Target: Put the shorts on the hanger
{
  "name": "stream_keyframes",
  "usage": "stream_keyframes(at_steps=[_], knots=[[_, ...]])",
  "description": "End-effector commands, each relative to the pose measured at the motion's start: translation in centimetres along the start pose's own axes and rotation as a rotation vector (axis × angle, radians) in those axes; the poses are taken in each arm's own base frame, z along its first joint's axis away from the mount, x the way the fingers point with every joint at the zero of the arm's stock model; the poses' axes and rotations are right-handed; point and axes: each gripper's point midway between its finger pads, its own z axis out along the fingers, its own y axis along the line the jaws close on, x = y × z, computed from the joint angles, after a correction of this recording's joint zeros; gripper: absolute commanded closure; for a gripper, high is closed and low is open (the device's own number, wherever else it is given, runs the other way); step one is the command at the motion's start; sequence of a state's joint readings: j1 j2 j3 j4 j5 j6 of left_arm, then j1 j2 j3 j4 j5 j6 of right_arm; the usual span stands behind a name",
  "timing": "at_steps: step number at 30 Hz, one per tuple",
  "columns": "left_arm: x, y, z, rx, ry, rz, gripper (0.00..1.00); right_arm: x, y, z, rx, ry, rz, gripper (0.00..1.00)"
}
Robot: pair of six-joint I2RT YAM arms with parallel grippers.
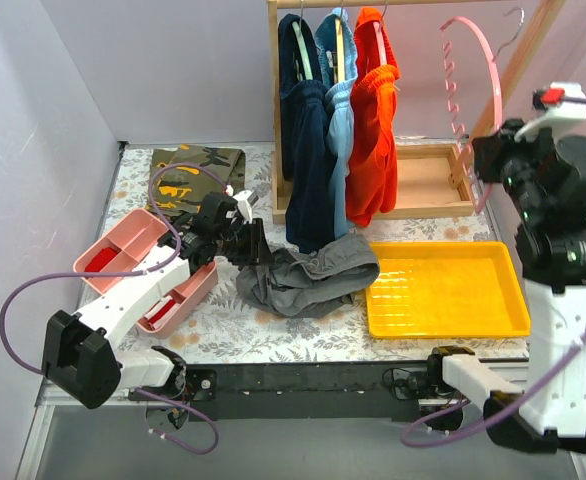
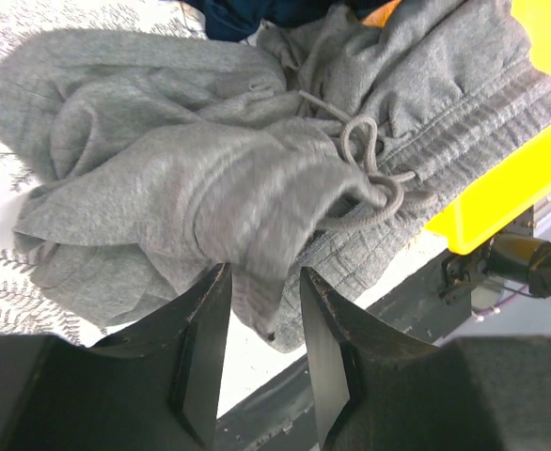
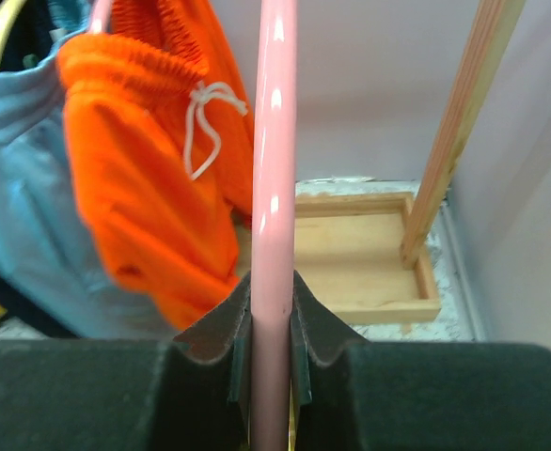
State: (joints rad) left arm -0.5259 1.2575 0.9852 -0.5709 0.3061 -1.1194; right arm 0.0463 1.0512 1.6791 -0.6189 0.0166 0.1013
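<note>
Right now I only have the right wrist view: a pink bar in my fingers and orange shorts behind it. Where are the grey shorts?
Observer: The shorts lie crumpled on the table, just left of the yellow tray.
Operator: Is the left gripper anywhere near them?
Observer: Yes. The left gripper has a fold of the fabric between its jaws, but I cannot tell whether it is pinched.
Operator: And how does my hanger sit?
Observer: The right gripper is clamped on the hanger, which is up in the air in front of the right end of the clothes rack, turned on end with its wavy bar running up and down.
</note>
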Motion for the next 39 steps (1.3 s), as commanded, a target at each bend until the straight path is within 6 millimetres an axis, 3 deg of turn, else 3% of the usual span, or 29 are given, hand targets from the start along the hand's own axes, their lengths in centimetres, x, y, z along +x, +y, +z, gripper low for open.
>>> stream_keyframes(at_steps=[1,2,8,11,13,18,21,22,24,26,28,29,31,33,35,36,39], knots=[[-1.0,0.1,-1.3,-0.018,-0.082,-0.004,0.66,-1.2,3.3,-6.1,-0.154,-0.063,0.077,0.99],[-1.0,0.2,-1.4,-0.025,-0.091,-0.006,0.66,-1.2,5.2,-7.2,-0.264,-0.057,0.081,0.99],[-0.5,1.4,-1.6,-0.075,-0.113,-0.029,0.66,-2.8,10.2,-11.7,-0.55,-0.034,0.09,0.99],[-0.2,1.5,-2.1,-0.079,-0.122,-0.042,0.62,-2.9,12.1,-12.5,-0.68,0.004,0.101,0.99],[0.4,1.8,-2.7,-0.084,-0.137,-0.046,0.57,-2.3,13.0,-12.3,-0.741,0.038,0.122,0.99],[3.0,2.9,-3.0,-0.094,-0.121,-0.089,0.54,-0.9,15.2,-11.9,-0.854,0.107,0.138,0.99],[4.3,1.9,-2.8,-0.023,-0.11,-0.099,0.54,0.4,16.7,-11.4,-0.884,0.167,0.105,0.99],[4.5,2.1,-2.7,-0.033,-0.111,-0.105,0.54,0.4,17.6,-12.1,-0.922,0.172,0.087,0.99],[5.5,1.8,-2.3,-0.028,-0.092,-0.113,0.54,1.1,18.0,-11.0,-0.882,0.199,0.049,0.99],[6.2,0.7,-1.7,-0.006,-0.086,-0.095,0.53,1.5,19.2,-11.1,-0.889,0.208,0.01,0.99],[6.7,-0.2,-1.2,-0.005,-0.082,-0.09,0.53,3.4,20.5,-10.7,-0.877,0.257,-0.062,0.99],[6.8,0.4,-0.6,-0.051,-0.082,-0.096,0.52,4.0,20.9,-10.7,-0.87,0.267,-0.091,0.99],[6.2,0.5,-0.2,-0.079,-0.106,-0.119,0.52,4.8,21.1,-11.0,-0.85,0.274,-0.135,0.99],[5.3,2.0,0.4,-0.16,-0.163,-0.142,0.57,4.9,19.8,-11.6,-0.821,0.257,-0.134,0.99],[4.4,2.7,0.7,-0.202,-0.203,-0.173,0.65,4.8,17.9,-11.3,-0.732,0.234,-0.128,0.99],[3.9,3.6,0.9,-0.254,-0.226,-0.182,0.74,4.9,17.0,-12.0,-0.723,0.228,-0.117,0.99],[2.1,4.2,0.7,-0.292,-0.269,-0.199,0.88,6.3,15.6,-13.3,-0.71,0.265,-0.094,0.99]])
